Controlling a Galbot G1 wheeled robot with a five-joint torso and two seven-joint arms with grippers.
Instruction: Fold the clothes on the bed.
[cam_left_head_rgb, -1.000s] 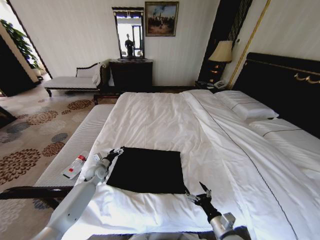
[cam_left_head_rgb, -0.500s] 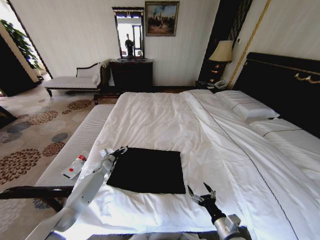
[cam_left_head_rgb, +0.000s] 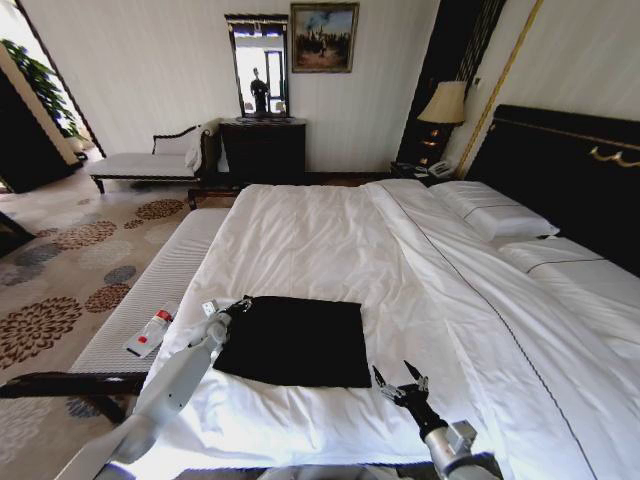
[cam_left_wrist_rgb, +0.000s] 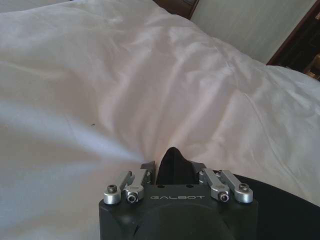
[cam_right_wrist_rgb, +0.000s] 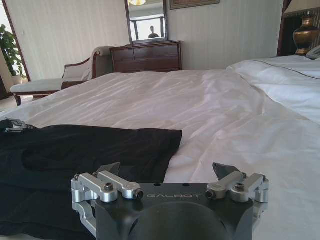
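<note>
Left claw (cam_left_head_rgb: 237, 305) closing on far-left corner of the folded black T-shirt (cam_left_head_rgb: 295, 340). Right claw (cam_left_head_rgb: 401, 385) wide open, empty, beside near-right corner. Shirt flat, roughly square, on bed (cam_left_head_rgb: 330, 240).

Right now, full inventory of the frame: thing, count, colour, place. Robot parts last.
T-shirt: 1, black, folded flat near the foot of the bed.
Bed: 1, white duvet, dark headboard to the right.
Pillows: at least 2, white, at the headboard.
Bench: 1, white cushion, dark frame, along the bed's left.
Small item: 1, white and red, on the bench.
Dresser: 1, dark wood, far wall, mirror above.
Painting: 1, far wall.
Lamp: 1, beside the headboard.
Chaise: 1, far left.
Left gripper: closing on the T-shirt's far left corner.
Right gripper: open, off the near right corner.
</note>
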